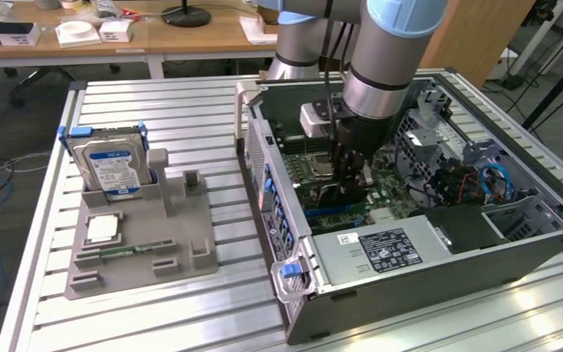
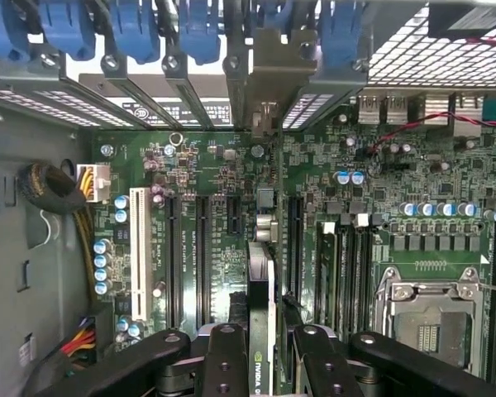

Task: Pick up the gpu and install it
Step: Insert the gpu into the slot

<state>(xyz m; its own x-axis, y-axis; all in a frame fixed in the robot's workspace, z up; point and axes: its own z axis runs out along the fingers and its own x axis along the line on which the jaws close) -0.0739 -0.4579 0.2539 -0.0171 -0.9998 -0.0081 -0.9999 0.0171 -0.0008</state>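
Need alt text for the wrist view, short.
The pincer grips the gpu edge-on, standing upright over the motherboard inside the open PC case, its metal bracket up at the rear slot openings. An empty CPU socket sits to one side.

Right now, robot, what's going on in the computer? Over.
Gripper shut on gpu, inside the computer case. Card edge-on above the motherboard slots. Nothing blocking it.
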